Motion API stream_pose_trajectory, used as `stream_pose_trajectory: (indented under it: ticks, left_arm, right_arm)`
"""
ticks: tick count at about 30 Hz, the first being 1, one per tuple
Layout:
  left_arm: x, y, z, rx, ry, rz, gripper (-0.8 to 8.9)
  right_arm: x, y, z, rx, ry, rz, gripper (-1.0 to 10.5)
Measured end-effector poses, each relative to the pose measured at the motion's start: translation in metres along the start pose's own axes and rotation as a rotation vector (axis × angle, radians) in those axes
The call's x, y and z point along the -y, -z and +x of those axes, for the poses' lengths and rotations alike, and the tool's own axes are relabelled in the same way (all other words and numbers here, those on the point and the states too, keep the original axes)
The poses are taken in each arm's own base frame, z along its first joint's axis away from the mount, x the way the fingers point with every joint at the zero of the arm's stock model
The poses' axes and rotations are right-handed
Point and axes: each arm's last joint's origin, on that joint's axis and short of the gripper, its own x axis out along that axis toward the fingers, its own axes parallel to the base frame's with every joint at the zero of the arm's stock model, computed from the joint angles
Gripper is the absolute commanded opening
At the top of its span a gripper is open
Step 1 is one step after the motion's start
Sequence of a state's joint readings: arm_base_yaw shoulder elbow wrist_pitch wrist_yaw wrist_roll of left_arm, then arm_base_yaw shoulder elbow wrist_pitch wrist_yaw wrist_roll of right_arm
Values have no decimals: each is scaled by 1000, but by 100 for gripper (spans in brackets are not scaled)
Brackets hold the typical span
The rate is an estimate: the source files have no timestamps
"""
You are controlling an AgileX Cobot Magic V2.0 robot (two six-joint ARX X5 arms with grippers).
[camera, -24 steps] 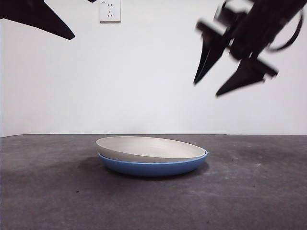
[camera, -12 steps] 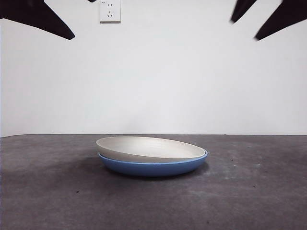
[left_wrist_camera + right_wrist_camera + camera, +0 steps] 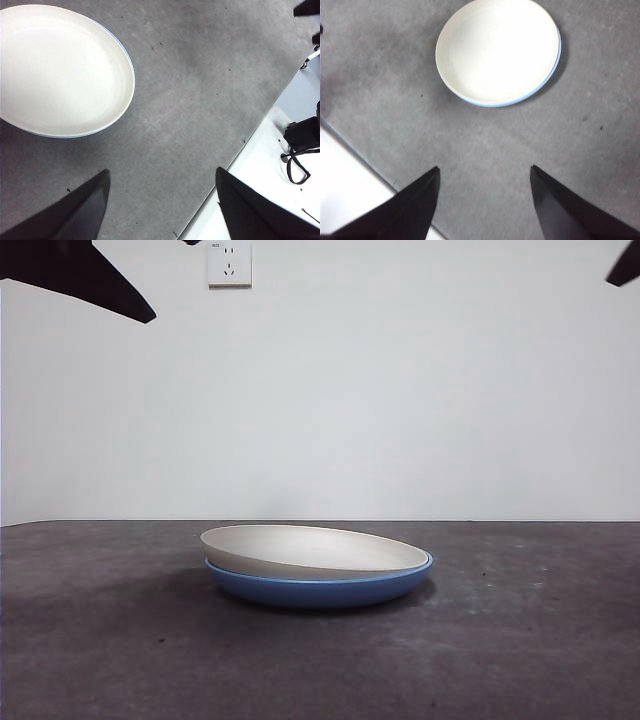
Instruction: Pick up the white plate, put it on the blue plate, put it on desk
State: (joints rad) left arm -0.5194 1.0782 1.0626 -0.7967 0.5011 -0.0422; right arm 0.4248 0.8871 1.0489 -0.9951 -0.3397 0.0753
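The white plate (image 3: pixel 310 550) lies inside the blue plate (image 3: pixel 320 588) in the middle of the desk (image 3: pixel 520 640), slightly tilted. In the wrist views the white plate (image 3: pixel 60 70) (image 3: pixel 497 50) hides all but a thin blue rim (image 3: pixel 558 50) (image 3: pixel 131 60). My left gripper (image 3: pixel 162 200) is open and empty, high above the desk beside the plates. My right gripper (image 3: pixel 485 195) is open and empty, high above the desk with the plates ahead of it. In the front view only black tips show at the top left corner (image 3: pixel 90 280) and top right corner (image 3: pixel 625 268).
A wall socket (image 3: pixel 229 262) is on the white wall behind. The desk's edge (image 3: pixel 240 145) and a white surface with black cables (image 3: pixel 297 155) lie beside the left arm. Another desk edge (image 3: pixel 355 150) shows in the right wrist view.
The right gripper has risen up and to the right, from above the plates to almost out of the front view. The plates and the left arm have not moved.
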Motion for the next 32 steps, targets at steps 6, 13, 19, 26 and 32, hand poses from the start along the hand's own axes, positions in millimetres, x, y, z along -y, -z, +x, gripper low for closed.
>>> stream_pose_trajectory:
  ticks: [6, 13, 19, 26, 32]
  left_arm:
    - [0, 0, 0, 0, 0, 0, 342]
    - [0, 0, 0, 0, 0, 0, 342]
    - [0, 0, 0, 0, 0, 0, 281]
    - [0, 0, 0, 0, 0, -1, 10]
    - [0, 0, 0, 0, 0, 0, 10]
  right_arm:
    - [3, 11, 8, -61, -1, 15, 286]
    - [3, 11, 8, -59, -1, 14, 286]
    - [3, 11, 8, -59, 0, 14, 282]
    - [3, 11, 8, -60, -1, 12, 8]
    - [3, 11, 8, -60, -1, 3, 8]
